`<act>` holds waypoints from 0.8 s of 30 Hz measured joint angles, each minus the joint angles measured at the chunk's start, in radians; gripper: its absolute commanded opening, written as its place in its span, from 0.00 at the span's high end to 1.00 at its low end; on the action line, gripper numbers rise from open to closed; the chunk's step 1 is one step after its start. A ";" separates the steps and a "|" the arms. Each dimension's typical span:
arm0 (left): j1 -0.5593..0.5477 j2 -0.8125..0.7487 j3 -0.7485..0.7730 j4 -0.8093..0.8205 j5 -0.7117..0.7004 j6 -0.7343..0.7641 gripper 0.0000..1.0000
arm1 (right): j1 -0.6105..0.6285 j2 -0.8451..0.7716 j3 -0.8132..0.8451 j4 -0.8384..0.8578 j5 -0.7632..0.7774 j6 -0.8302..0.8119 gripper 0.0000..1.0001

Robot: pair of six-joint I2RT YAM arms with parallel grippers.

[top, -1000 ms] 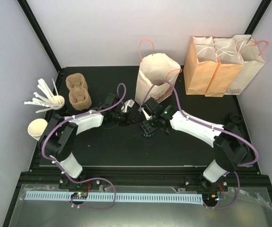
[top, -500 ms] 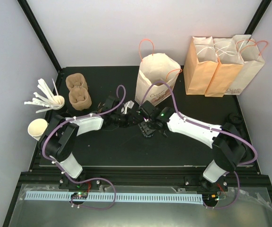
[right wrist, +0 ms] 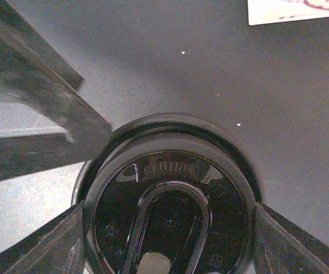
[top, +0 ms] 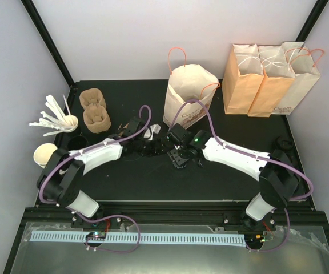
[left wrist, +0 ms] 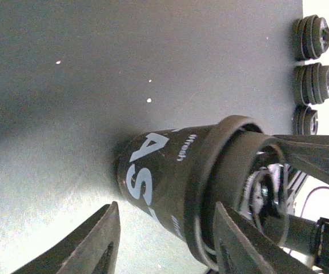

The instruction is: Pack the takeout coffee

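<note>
The black tabletop [top: 124,177] is carrying everything. The row of three paper bags [top: 267,80] is standing at its 1 o'clock corner, and the open paper bag [top: 187,94] with pink handles is standing at 12 o'clock. The two arms are meeting at the middle, just on the 6 o'clock side of that open bag.

The left gripper [left wrist: 166,205] is straddling the takeout coffee [left wrist: 153,171] with its jaws parted. One side is showing a clear gap to the cup wall, so it is not clamping anything. The right gripper [right wrist: 170,208] is reaching down over the top, its jaws sitting wide against opposite edges of the round lid [right wrist: 167,217] and appearing to grip it. The cup seems to be standing upright on the tabletop between both grippers.

Judging by this, the step in hand is passing the cup from the left gripper's care to the right one. The next move is calling for the left jaws to back off toward 9 o'clock. The right arm would then lift straight up, carry the cup toward 12 o'clock and lower it through the bag's mouth, keeping it level since only the lid is bearing the load.
</note>
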 measured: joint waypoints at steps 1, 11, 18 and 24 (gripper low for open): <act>-0.003 -0.031 0.000 -0.035 -0.016 0.000 0.45 | 0.000 -0.002 0.000 -0.002 -0.005 0.000 0.40; -0.003 -0.365 -0.010 -0.122 -0.114 0.018 0.34 | 0.000 -0.030 0.032 -0.136 -0.095 -0.006 0.39; 0.004 -0.556 -0.082 -0.181 -0.192 0.057 0.33 | -0.051 -0.055 0.156 -0.213 -0.245 0.030 0.40; 0.015 -0.661 -0.122 -0.216 -0.243 0.076 0.32 | -0.199 -0.150 0.119 -0.183 -0.525 0.076 0.41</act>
